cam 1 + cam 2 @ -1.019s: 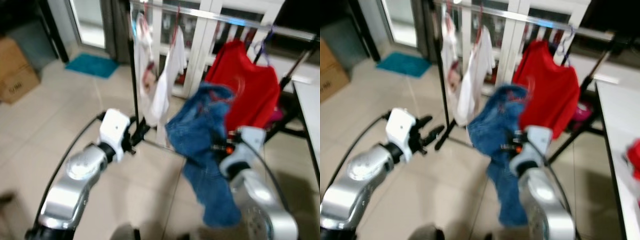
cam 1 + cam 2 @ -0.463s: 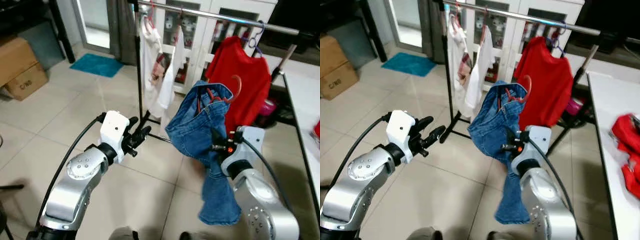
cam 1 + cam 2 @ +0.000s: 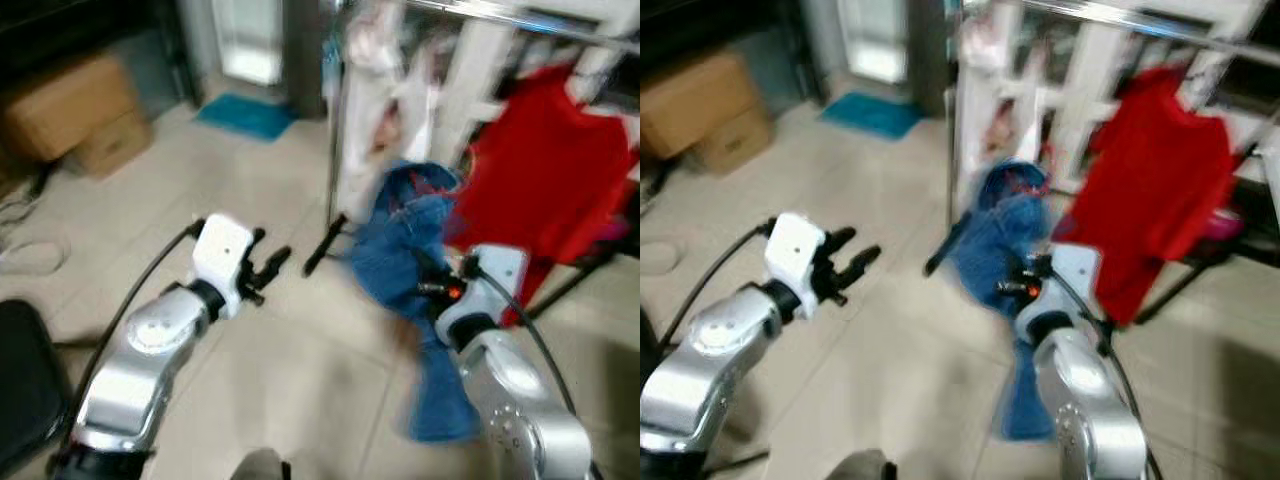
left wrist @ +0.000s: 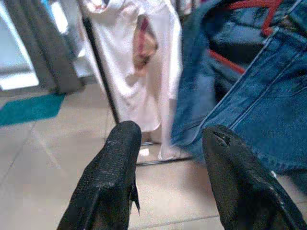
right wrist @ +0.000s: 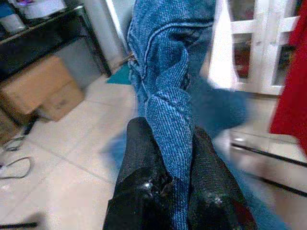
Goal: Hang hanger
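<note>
Jeans (image 3: 405, 235) on red hanger (image 4: 249, 4) hang at frame centre, pinched tight in right gripper (image 5: 175, 179), fingers closed on denim. Clothes rail (image 3: 1120, 18) at 12 o'clock, red shirt (image 3: 1150, 190) at 2 o'clock. Left gripper (image 4: 165, 139) at 9 o'clock, fingers apart, holding nothing. Step: carry to rail. Next req.: lift hook over rail in gap beside shirt.

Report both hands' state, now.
Left hand: open, holding nothing.
Right hand: closed on the blue jeans.

Tiled floor (image 3: 250, 180): teal mat (image 3: 245, 116), cardboard boxes (image 3: 85, 115), clothes rack foot (image 3: 322, 245).
</note>
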You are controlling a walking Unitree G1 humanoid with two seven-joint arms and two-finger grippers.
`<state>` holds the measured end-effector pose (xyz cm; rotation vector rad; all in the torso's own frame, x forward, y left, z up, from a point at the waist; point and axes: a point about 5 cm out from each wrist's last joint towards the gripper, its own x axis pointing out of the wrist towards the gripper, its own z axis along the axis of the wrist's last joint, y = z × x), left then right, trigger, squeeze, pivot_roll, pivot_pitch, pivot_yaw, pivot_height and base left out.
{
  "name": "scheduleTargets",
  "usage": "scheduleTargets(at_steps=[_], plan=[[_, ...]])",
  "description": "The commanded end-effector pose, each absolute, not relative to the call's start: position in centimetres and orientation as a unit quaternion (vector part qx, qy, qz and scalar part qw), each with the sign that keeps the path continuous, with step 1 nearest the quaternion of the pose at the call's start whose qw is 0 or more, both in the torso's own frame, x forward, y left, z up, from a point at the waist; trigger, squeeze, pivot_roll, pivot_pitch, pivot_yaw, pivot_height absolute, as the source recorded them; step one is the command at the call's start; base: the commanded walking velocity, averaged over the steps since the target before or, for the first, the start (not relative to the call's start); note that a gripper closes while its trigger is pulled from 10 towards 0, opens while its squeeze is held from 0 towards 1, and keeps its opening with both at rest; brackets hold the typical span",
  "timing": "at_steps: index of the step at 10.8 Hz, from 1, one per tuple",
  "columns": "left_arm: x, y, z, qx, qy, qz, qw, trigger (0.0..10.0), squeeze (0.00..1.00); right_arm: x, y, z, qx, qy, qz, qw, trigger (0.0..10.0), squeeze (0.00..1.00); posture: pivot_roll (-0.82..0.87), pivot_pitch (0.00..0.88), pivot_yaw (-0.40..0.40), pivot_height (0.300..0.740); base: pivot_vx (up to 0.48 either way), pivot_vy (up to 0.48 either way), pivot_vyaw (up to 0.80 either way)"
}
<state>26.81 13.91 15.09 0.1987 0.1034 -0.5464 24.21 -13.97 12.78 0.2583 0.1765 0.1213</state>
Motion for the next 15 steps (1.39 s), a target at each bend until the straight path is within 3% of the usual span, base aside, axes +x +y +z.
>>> scheduleTargets(at_steps=[1,7,8,9,10,13,15], plan=[[26.6,13.3,14.9,0.099,0.051,-0.278,0.954,10.0,0.00,24.1,-14.6,13.4,0.127,0.073,0.054,0.988,0.0,0.00,0.05,0.074,-0.032,0.740,0.000,-0.480,0.00],[26.5,13.4,15.0,0.067,0.056,-0.276,0.957,10.0,0.00,24.3,-14.3,13.7,0.123,0.072,0.067,0.987,0.0,0.00,0.05,0.091,-0.040,0.740,0.000,0.000,0.00],[26.6,13.4,15.0,0.072,0.051,-0.279,0.956,10.0,0.27,24.3,-14.3,13.7,0.122,0.071,0.073,0.987,0.0,0.00,0.05,0.089,-0.042,0.740,0.000,0.000,0.00],[26.9,13.5,15.2,0.070,0.048,-0.280,0.956,10.0,0.92,24.5,-14.1,13.8,0.117,0.068,0.090,0.987,0.0,0.00,0.05,0.080,-0.045,0.740,0.000,0.000,0.00],[27.2,13.6,15.4,0.064,0.045,-0.281,0.956,10.0,1.00,24.6,-14.1,14.1,0.117,0.063,0.100,0.986,0.0,0.00,0.05,0.074,-0.046,0.740,0.000,0.000,0.00],[29.3,14.3,16.8,0.086,0.019,-0.293,0.952,10.0,1.00,24.9,-14.4,15.0,0.086,0.052,0.165,0.981,0.0,0.00,0.05,0.047,-0.051,0.740,0.000,0.000,0.00],[30.3,14.0,18.1,0.090,0.007,-0.348,0.933,10.0,1.00,24.4,-14.9,16.3,0.063,0.033,0.246,0.967,0.0,0.00,0.06,0.054,-0.047,0.740,0.000,0.000,0.00]])
